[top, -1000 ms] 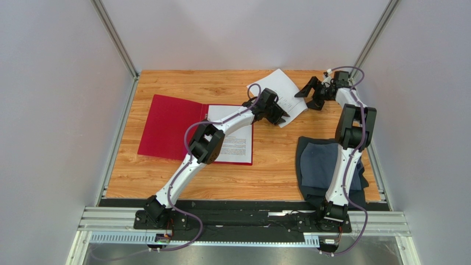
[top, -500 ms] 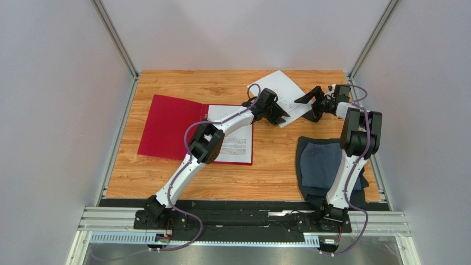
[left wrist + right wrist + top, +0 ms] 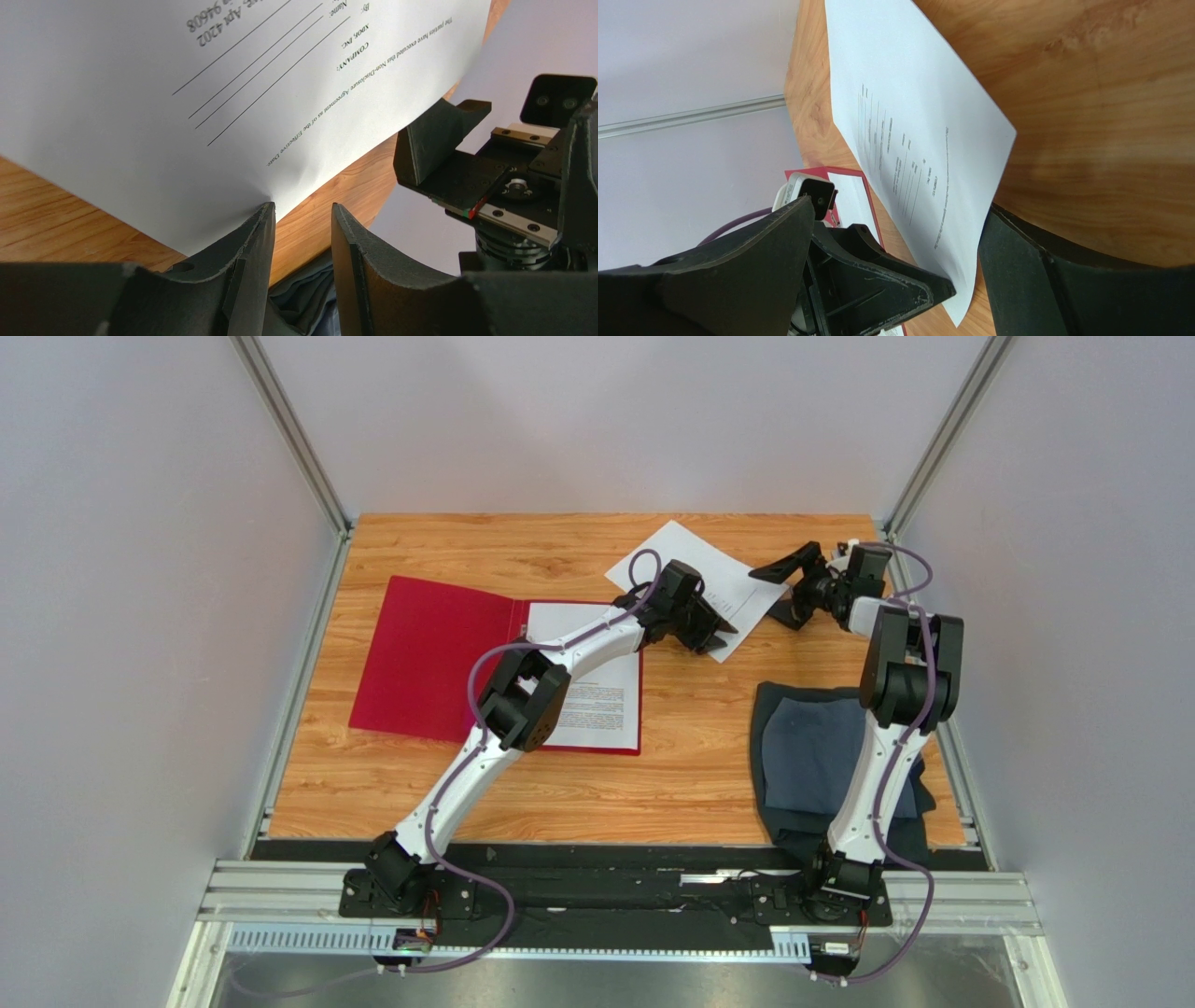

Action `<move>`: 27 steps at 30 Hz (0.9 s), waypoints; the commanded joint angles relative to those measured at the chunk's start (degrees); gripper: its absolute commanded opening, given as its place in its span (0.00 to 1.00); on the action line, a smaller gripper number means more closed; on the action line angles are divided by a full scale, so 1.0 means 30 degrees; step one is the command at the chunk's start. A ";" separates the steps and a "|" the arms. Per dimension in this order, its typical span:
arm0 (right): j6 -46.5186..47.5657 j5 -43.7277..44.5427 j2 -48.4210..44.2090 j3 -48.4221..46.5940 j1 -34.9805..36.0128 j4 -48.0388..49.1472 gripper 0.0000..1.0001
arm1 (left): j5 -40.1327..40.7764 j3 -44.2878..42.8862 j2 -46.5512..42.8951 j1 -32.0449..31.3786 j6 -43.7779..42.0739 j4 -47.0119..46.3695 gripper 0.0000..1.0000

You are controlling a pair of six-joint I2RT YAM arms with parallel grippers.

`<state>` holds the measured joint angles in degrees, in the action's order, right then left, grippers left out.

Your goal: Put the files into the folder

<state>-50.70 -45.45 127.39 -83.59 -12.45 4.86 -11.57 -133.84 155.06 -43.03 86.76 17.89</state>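
Shifted left and turned a little since a second ago, the loose sheet (image 3: 692,567) lies with its right corner raised at the far side of the table (image 3: 463,553). Nearest, a dark cloth (image 3: 814,756) lies by the right arm. Beyond it the red folder (image 3: 421,651) lies open, a second sheet (image 3: 606,703) on its right half. Farther on, the left gripper (image 3: 710,636) has its jaws partly apart with nothing between them; one fingertip (image 3: 263,218) touches the loose sheet's edge. Farthest, the right gripper (image 3: 770,597) gapes wide, the sheet's corner between its fingers.
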 commanded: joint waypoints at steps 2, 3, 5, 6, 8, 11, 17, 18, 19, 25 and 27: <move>-0.1408 -0.0114 0.0836 -0.0759 -0.0011 0.2595 0.75 | -0.0302 0.0025 -0.0155 0.0015 -0.0969 0.1419 0.45; -0.1527 0.0061 0.1010 -0.0730 -0.0011 0.2830 0.72 | -0.0331 -0.0005 -0.0126 0.0045 -0.1029 0.1449 0.45; -0.1529 0.0034 0.1158 -0.0759 0.0076 0.2919 0.61 | -0.0506 -0.0296 -0.0067 0.0103 -0.1524 0.1449 0.45; -0.1500 0.0062 0.1304 -0.0759 0.0077 0.2978 0.57 | -0.0565 -0.0530 0.0020 0.0133 -0.1702 0.1739 0.46; -0.1412 0.0092 0.1480 -0.0934 0.0048 0.2979 0.42 | -0.0682 -0.1115 0.0167 0.0221 -0.2227 0.1917 0.46; -0.1382 0.0209 0.1744 -0.1344 0.0048 0.2862 0.24 | -0.0916 -0.1411 0.0051 0.0367 -0.2902 0.1947 0.47; 0.0165 0.1144 0.1014 -0.4322 -0.0127 -0.0286 0.02 | -0.2230 -0.2027 -0.1119 0.0659 -0.5422 0.1538 0.53; 0.1099 0.1669 0.0838 -0.4826 -0.0186 -0.1028 0.00 | -0.2526 -0.1998 -0.1702 0.0776 -0.5685 0.1305 0.54; 0.1572 0.1935 0.0633 -0.5440 -0.0245 -0.1644 0.00 | -0.2790 -0.1911 -0.2056 0.0806 -0.6152 0.1215 0.54; 0.2341 0.3225 -0.1767 -0.7029 -0.0100 -0.4930 0.00 | -0.4548 0.0863 -0.6476 0.0953 -0.8699 0.1011 0.57; 0.1669 0.3576 -0.2965 -0.6708 0.0076 -0.5049 0.00 | -0.4814 0.2272 -0.8840 0.0953 -0.9376 0.0806 0.63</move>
<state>-46.19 -38.09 127.33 -101.97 -12.82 -6.02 -21.63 -131.63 146.06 -40.40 66.04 22.81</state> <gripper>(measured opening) 0.006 0.574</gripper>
